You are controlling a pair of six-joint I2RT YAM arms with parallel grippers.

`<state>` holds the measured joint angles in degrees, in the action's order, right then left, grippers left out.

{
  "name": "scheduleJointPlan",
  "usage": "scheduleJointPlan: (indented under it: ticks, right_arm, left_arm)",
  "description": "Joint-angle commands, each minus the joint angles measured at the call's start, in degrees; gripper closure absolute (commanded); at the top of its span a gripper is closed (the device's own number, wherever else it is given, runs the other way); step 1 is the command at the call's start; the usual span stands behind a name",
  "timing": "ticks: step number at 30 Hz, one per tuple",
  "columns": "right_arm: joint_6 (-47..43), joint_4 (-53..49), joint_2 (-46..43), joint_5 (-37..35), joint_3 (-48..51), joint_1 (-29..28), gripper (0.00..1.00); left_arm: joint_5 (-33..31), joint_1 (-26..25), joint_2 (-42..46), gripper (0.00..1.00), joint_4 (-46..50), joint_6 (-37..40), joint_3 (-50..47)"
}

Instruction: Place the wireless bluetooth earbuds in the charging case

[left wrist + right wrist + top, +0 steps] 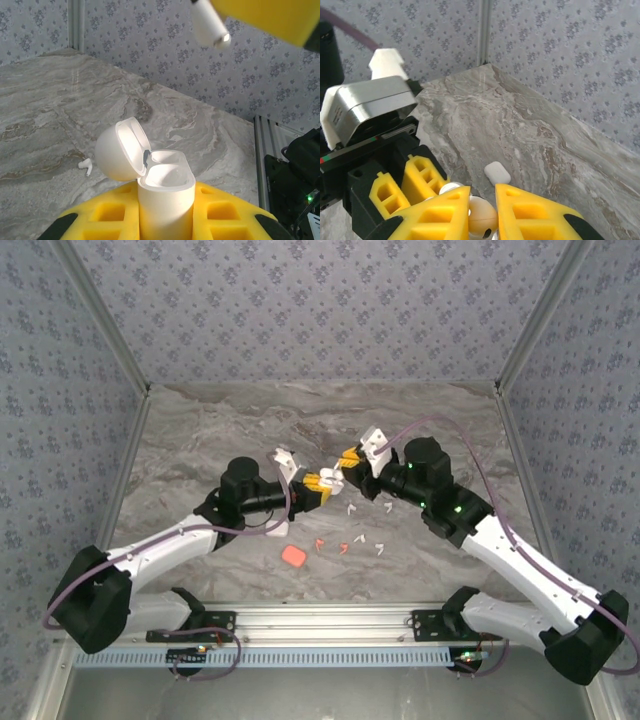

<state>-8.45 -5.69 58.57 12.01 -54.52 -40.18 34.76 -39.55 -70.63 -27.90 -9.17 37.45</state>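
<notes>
- Marbled table (220, 430), patterned walls (300, 310) round it.
- L end effector (320, 485) over mid-table, clamped on white charging case (165, 195). Lid (125, 150) is flipped open.
- R end effector (349, 460) faces it, clamped on white earbud (210, 22). Stem pokes out, near open case but apart from it.
- Orange-red case (293, 556) lies on table towards front. Small white case (497, 173) also on table.
- Loose earbuds (360, 538), white & orange-red, scattered on table just nearside of both end effectors.
</notes>
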Motion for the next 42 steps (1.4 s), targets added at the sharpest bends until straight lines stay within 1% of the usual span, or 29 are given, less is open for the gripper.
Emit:
scheduleJointPlan:
  ticks: [1, 6, 20, 26, 32, 34, 39, 42]
  right_arm:
    - [-2.92, 1.47, 1.0, 0.46, 0.84, -1.34, 0.8]
    - [-4.44, 1.3, 2.08, 0.36, 1.7, -2.77, 0.8]
    - [-5.1, 1.05, 4.32, -2.39, 1.13, -3.6, 0.8]
    - [-4.91, 1.38, 4.98, -0.92, 0.86, -3.98, 0.8]
    - [-4.68, -0.09, 5.07, 3.29, 0.51, -3.77, 0.79]
    - [-4.31, -1.06, 5.15, 5.26, 0.0, -3.34, 0.77]
    - [-0.82, -2.37, 5.09, 13.59, -2.33, -0.78, 0.61]
    - [1.78, -2.37, 4.85, 16.68, -4.41, 0.99, 0.55]
  left_arm:
    - [2.15, -0.43, 0.04, 1.0, -3.04, -0.63, 2.19]
    - [2.24, -0.4, 0.05, 1.0, -2.86, -0.5, 2.43]
    - [2.86, -0.37, 0.23, 1.0, -2.53, -0.15, 2.58]
    - [2.86, -0.41, 0.23, 1.0, -2.42, -0.06, 2.6]
    - [2.86, -0.44, 0.57, 1.0, -3.02, 0.07, 2.33]
    - [2.77, -0.42, 0.84, 1.0, -3.36, 0.21, 2.19]
    - [2.86, -0.43, 1.66, 1.0, -5.0, 0.29, 1.42]
    - [2.68, -0.39, 2.12, 1.0, -5.63, 0.47, 0.97]
